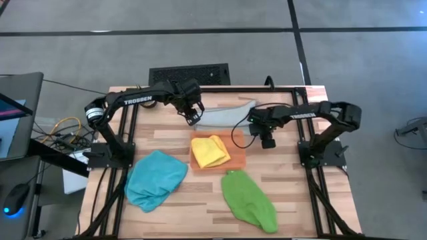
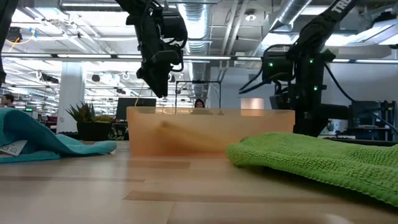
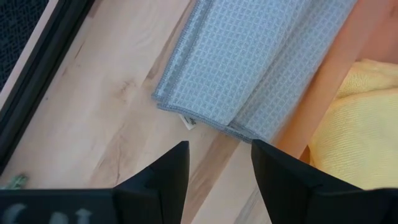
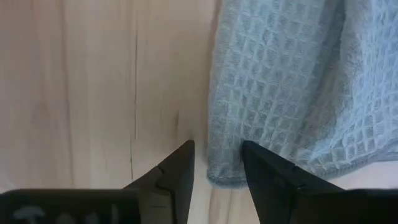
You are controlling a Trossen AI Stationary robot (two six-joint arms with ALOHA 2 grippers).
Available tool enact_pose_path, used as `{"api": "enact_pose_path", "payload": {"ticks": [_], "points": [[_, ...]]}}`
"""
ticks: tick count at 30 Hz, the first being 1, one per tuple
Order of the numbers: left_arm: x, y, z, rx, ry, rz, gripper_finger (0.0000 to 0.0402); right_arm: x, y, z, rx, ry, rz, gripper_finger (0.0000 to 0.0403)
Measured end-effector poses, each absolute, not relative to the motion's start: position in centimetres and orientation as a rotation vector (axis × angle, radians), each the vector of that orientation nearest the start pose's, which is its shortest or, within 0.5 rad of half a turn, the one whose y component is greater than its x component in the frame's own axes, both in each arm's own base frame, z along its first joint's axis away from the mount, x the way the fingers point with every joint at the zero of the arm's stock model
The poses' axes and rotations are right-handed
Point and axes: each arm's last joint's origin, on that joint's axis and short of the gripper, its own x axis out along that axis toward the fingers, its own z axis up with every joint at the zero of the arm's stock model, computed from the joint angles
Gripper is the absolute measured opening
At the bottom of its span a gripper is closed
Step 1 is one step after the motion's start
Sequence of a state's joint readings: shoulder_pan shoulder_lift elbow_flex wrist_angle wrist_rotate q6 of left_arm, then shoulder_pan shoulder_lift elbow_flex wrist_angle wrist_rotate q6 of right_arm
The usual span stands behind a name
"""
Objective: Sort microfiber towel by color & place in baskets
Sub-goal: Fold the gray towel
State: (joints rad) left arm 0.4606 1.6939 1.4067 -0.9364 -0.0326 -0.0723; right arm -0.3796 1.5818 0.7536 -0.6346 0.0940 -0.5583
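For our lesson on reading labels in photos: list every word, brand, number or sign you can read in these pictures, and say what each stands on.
"TROSSEN": white letters on the left arm, high view.
"TROSSEN": on the right arm, small, barely readable.
White tag on the grey towel: too small to read.
White tag on the teal towel: blurred, unreadable.
Nothing else is readable.

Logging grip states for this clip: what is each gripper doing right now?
Left gripper: open, empty, above the grey towel.
Right gripper: open, empty, at the grey towel's edge.
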Motion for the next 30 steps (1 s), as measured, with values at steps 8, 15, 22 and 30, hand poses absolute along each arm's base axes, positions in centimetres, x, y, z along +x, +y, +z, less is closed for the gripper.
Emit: {"api": "enact_pose_path", "payload": {"ticks": [8, 15, 22, 30], "points": [[30.2, 15.1, 26.3, -0.325, 1.193, 0.473, 0.0167, 22.7, -9.0, 12.9, -0.209, 1.524, -0.029, 0.0127], [30.2, 15.1, 26.3, -0.325, 1.192, 0.473, 0.0167, 22.9, -9.3, 13.0, -0.225, 1.5, -0.096, 0.0018], [30.2, 15.0, 26.3, -0.34, 1.19, 0.45, 0.0167, 22.7, -10.0, 14.0, -0.204, 1.537, -0.136, 0.0013], [30.1, 14.9, 26.2, -0.343, 1.203, 0.448, 0.0167, 23.9, -12.2, 16.9, -0.264, 1.469, -0.176, 0.0007]]}}
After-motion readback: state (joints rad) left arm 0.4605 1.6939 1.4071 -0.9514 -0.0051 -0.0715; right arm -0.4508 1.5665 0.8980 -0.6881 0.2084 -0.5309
